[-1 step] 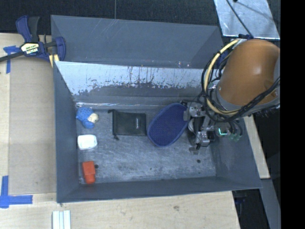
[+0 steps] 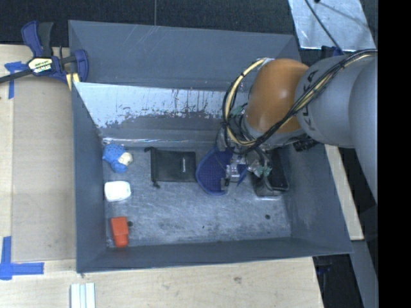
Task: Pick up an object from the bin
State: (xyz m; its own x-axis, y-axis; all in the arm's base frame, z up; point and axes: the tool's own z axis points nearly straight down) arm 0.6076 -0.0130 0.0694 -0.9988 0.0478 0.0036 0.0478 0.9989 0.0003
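Orange cover is seen over gripper, whose state cannot be told; blue round thing just beside gripper should be centred before closure.

Read from the middle of the floor of the bin, three small things lie in a column along the wall at 9 o'clock. A toy figure is at 10 o'clock, a rounded block at 9 o'clock and a small box at 8 o'clock, each apart from the others. A flat case lies near the middle, at 11 o'clock. Just beside it, at its 3 o'clock, lies a domed thing. The gripper is close against that one's 3 o'clock side. A flat pad lies further toward 3 o'clock, near the wall.
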